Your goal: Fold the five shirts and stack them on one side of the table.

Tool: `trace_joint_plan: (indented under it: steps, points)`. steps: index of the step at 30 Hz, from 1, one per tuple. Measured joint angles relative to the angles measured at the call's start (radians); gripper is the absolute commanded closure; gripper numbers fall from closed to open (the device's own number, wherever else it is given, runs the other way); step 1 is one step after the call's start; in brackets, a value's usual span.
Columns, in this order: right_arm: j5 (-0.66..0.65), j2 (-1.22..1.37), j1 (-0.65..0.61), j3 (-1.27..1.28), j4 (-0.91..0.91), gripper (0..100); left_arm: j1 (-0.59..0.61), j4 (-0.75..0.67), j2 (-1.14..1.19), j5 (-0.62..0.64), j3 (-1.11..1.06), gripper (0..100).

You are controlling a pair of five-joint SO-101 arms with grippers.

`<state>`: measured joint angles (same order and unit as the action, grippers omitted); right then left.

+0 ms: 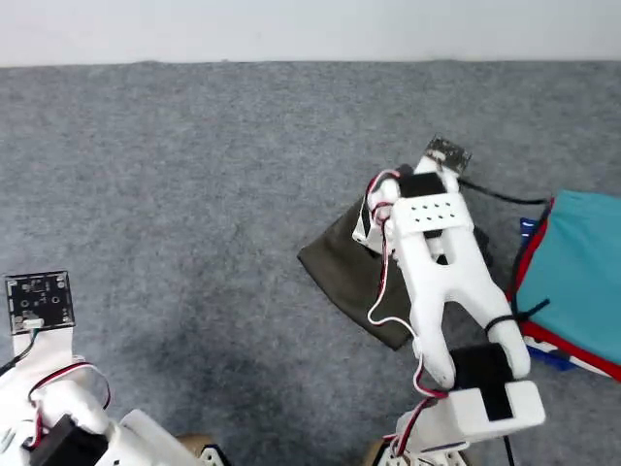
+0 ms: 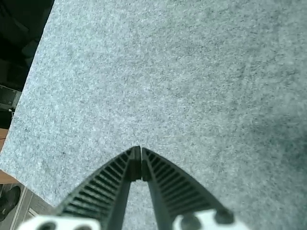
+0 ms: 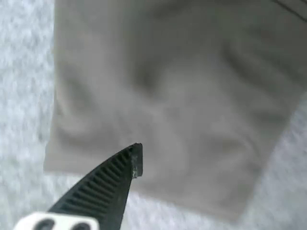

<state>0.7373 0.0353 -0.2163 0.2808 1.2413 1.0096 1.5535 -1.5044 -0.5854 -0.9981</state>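
Observation:
An olive shirt (image 1: 349, 267), folded into a rough rectangle, lies on the grey felt table right of centre. My right gripper (image 1: 375, 221) hangs over it. In the right wrist view one black ribbed finger (image 3: 122, 170) hovers above the olive shirt (image 3: 182, 96) with the other jaw swung out of sight, so the gripper is open and empty. A teal shirt with red trim (image 1: 582, 272) lies on top of blue cloth at the table's right edge. My left gripper (image 2: 140, 162) is shut on nothing above bare felt, and the left arm (image 1: 68, 408) sits at the near left corner.
The grey felt (image 1: 194, 175) runs bare across the left and far parts of the table. A white wall borders the far edge. In the left wrist view the table edge (image 2: 29, 96) drops off to a dark floor.

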Motion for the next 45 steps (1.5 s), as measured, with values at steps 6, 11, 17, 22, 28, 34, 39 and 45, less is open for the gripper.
trace_joint_plan:
  steps: [6,11,17,22,28,34,39,45]
  points:
    - [0.005,0.106,0.012,0.08,-0.242,41.8,0.0,0.0,0.0,0.0,0.0,98]
    - [0.046,0.204,0.017,0.08,-0.315,41.8,0.0,0.0,0.0,0.0,0.0,98]
    - [0.068,0.262,0.038,0.04,-0.298,49.9,0.0,0.0,0.0,0.0,0.0,98]
    - [0.068,0.288,0.038,0.0,-0.258,82.5,0.0,0.0,0.0,0.0,0.0,98]
    - [0.069,0.287,0.066,0.005,-0.238,93.6,0.0,0.0,0.0,0.0,0.0,98]
    - [0.049,0.287,0.086,0.014,-0.224,99.2,0.0,0.0,0.0,0.0,0.0,98]
    - [-0.046,0.241,0.086,0.011,-0.164,99.1,0.0,0.0,0.0,0.0,0.0,98]
    - [-0.21,0.058,0.091,0.015,-0.061,99.1,0.0,0.0,0.0,0.0,0.0,98]
